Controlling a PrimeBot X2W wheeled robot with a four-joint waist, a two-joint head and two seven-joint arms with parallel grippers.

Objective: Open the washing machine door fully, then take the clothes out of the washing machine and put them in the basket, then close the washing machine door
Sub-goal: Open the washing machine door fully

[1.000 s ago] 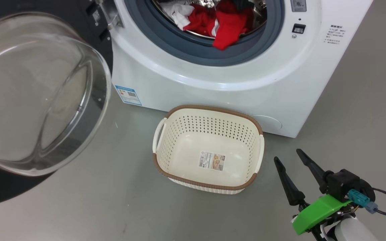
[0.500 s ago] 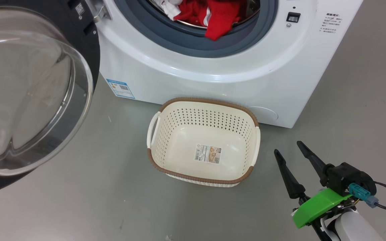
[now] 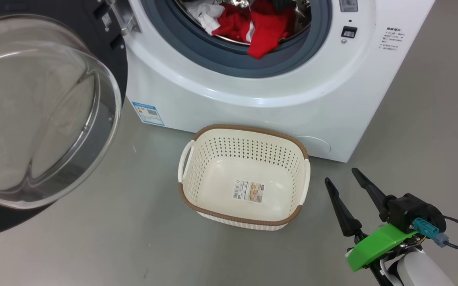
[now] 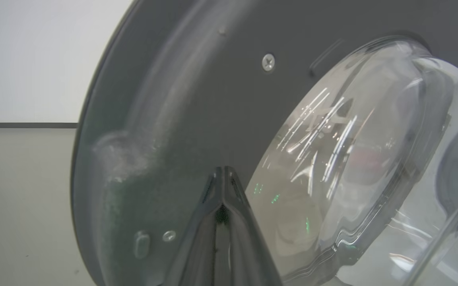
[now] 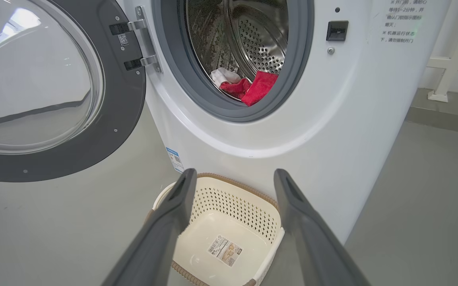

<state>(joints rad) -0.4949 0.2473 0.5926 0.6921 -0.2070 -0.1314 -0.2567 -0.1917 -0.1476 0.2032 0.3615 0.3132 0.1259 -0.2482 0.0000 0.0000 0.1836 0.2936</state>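
Head view, washing machine (image 3: pixel 253 91): white front-loader at the top of the frame, porthole uncovered.
Head view, washing machine door (image 3: pixel 42 115): swung open to my left, with its glass bowl bulging toward the camera and the black ring behind it.
Head view, clothes (image 3: pixel 261 28): red and white garments heaped in the drum mouth. One red piece hangs over the grey rubber ring (image 3: pixel 229 59).
Head view, basket (image 3: pixel 249 129): on the grey floor (image 3: pixel 94 238) just in front of the machine, upright. It holds nothing but the paper label (image 3: pixel 249 190) on its bottom.
Head view, right gripper (image 3: pixel 340 176): lower right, beside the basket and clear of it. My jaws are spread wide and hold nothing.
Left wrist view, left gripper (image 4: pixel 223 171): my two fingers are pressed together to a single tip with nothing between them. The tip is close in front of the door's grey inner face, beside the glass bowl. I cannot tell whether it touches.
Right wrist view, fingers (image 5: pixel 173 214): well apart, framing the basket below them.
Right wrist view, drum (image 5: pixel 253 39): perforated steel, with the clothes lying low at its front edge.
Right wrist view, hinge (image 5: pixel 145 39): joins the open door to the machine's left side.
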